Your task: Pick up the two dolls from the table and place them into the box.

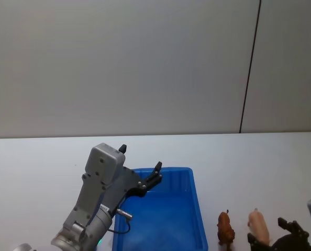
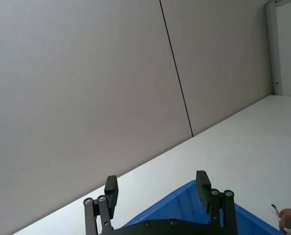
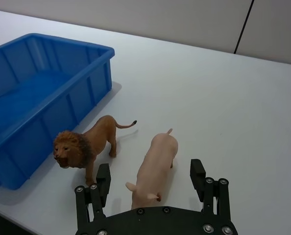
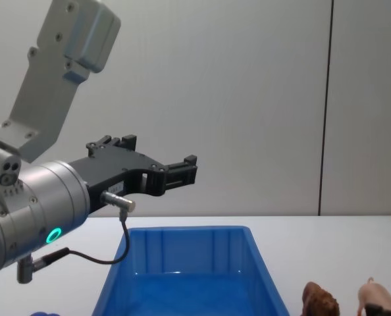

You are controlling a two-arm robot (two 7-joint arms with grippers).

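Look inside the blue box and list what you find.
Nothing lies on the visible floor of the box; the lion and pig stand on the table beside it, before the open right gripper. The left gripper hovers above; its arm hides the far left corner.

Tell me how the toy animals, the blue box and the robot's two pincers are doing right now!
Lion doll: standing on the table beside the box, untouched.
Pig doll: on the table next to the lion doll, not gripped.
Box: upright on the table, nothing seen inside.
Left pincer: open, empty, raised over the box.
Right pincer: open, empty, low by the pig doll.
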